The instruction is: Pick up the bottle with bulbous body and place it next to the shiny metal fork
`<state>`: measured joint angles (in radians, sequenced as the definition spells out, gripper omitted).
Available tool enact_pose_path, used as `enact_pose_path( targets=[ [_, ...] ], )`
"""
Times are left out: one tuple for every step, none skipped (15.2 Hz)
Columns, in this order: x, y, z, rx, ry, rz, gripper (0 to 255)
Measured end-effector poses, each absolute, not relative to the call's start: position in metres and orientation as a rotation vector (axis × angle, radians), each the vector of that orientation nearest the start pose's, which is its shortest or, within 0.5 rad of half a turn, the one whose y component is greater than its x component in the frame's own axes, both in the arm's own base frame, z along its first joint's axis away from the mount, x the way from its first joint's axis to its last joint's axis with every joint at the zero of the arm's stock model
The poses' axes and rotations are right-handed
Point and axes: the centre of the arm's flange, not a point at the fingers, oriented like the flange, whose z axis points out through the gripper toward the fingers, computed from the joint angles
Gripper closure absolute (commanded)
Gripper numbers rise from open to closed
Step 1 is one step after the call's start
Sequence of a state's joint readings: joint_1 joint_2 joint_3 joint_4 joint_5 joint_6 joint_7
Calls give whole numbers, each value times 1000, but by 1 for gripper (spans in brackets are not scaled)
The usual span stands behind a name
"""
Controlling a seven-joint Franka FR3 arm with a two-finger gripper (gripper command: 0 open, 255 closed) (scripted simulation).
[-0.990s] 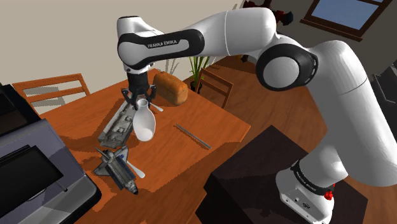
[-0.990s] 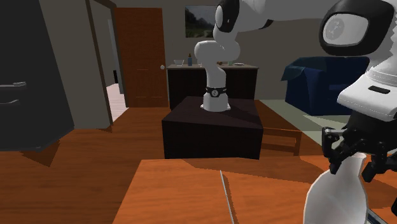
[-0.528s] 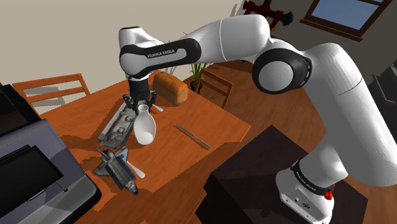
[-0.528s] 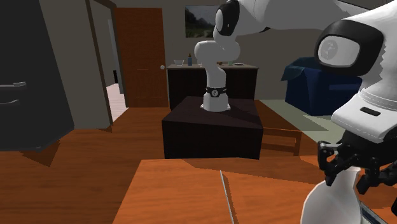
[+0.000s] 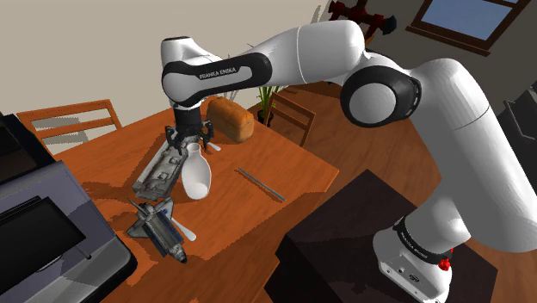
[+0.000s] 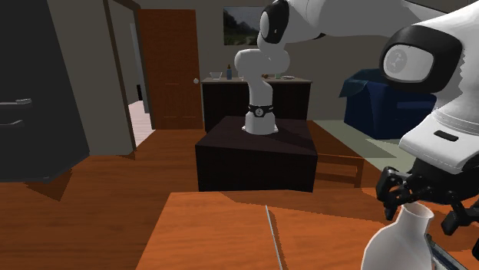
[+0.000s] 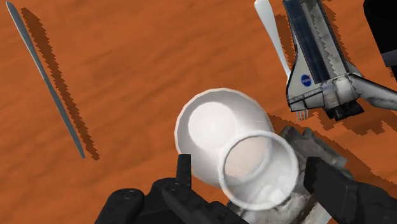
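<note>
White bottle (image 7: pixel 213 127) stood upright on the brown table (image 7: pixel 127 76), near the fork (image 7: pixel 272 38). Gripper (image 7: pixel 251 175) straddled its neck, fingers apart, not touching. Probably rigid, slick, breakable; the neck looked graspable, the bulb too wide.

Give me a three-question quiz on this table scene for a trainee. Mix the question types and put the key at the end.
1. True or false: the gripper is shut on the bottle.
2. Which toy lies on the table? A) space shuttle B) car C) train
3. What colour is the bottle?
Key: 1 false, it is open around the neck; 2 A; 3 white.
</note>
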<state>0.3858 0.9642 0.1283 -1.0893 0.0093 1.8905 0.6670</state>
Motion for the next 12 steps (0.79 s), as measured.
enact_pose_path(
  targets=[
    [671, 346, 224, -3100, 316, 305, 0],
    [671, 346, 224, -3100, 316, 305, 0],
    [671, 346, 224, -3099, 316, 305, 0],
    [671, 346, 224, -3099, 316, 305, 0],
    [673, 345, 230, -3099, 316, 305, 0],
    [674, 345, 241, -3099, 316, 305, 0],
    [673, 344, 253, -3099, 316, 305, 0],
    [678, 344, 263, -3099, 316, 302, 0],
    [679, 344, 268, -3099, 316, 303, 0],
    [680, 344, 271, -3099, 316, 303, 0],
    [681, 344, 272, -3099, 316, 304, 0],
    [681, 344, 273, -3099, 316, 304, 0]
  ],
)
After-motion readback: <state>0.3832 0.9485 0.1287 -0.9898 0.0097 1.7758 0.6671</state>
